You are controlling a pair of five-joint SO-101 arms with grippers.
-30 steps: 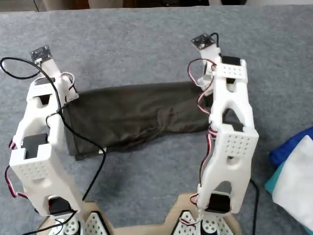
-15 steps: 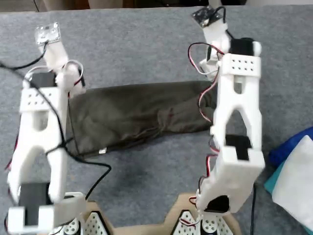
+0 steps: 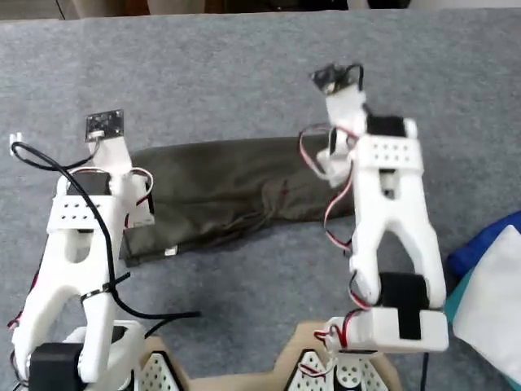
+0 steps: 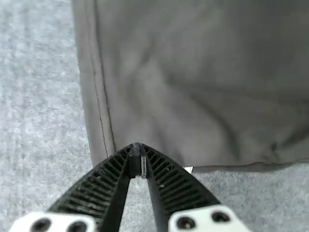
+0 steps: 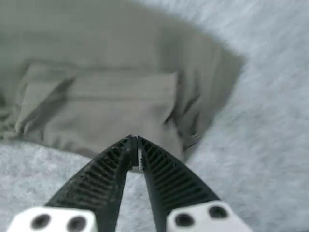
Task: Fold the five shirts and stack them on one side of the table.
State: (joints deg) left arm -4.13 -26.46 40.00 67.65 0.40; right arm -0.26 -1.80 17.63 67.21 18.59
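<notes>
Eyeing the olive shirt (image 3: 236, 187), folded into a long band on the tabletop (image 3: 244, 81) between the arms; looks soft, light, floppy, so best pinched at hemmed corners, with left pincer (image 4: 137, 153) and right pincer (image 5: 134, 147) both closed tip-to-tip at its near edge

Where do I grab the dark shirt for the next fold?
Probably its two short ends, at the near corners, coming from the arms' side. The shirt lies flat as a long strip; the left gripper sits shut at its hemmed corner, the right gripper over the other end's near edge.
</notes>
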